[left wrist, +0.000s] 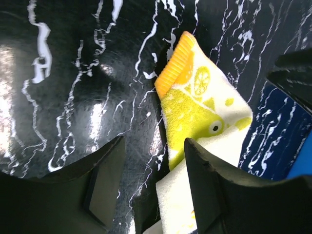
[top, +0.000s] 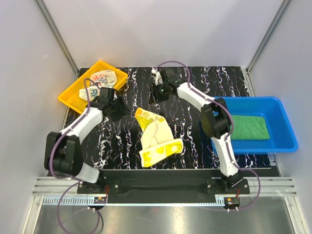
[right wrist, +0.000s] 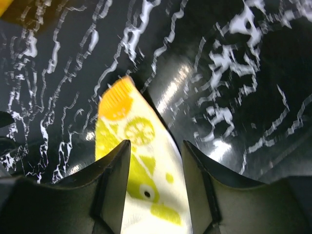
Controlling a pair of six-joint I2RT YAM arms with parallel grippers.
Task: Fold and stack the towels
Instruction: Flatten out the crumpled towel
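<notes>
The yellow towel [top: 156, 136] with its white lemon pattern lies partly folded in the middle of the table, its narrow orange-edged corner pointing to the far left. The green towel [top: 248, 126] lies flat in the blue bin. The white and teal printed towel [top: 104, 78] is bunched in the yellow tray. My left gripper [top: 117, 111] hovers open just left of the yellow towel's corner [left wrist: 204, 107], holding nothing. My right gripper [top: 157, 95] hangs open beyond that corner, and the yellow towel [right wrist: 141, 161] shows between its fingers from above, not gripped.
The yellow tray [top: 73, 97] sits at the far left corner of the black marbled table. The blue bin [top: 253, 101] stands at the right edge. Both arms reach over the middle from either side, and grey walls enclose the table.
</notes>
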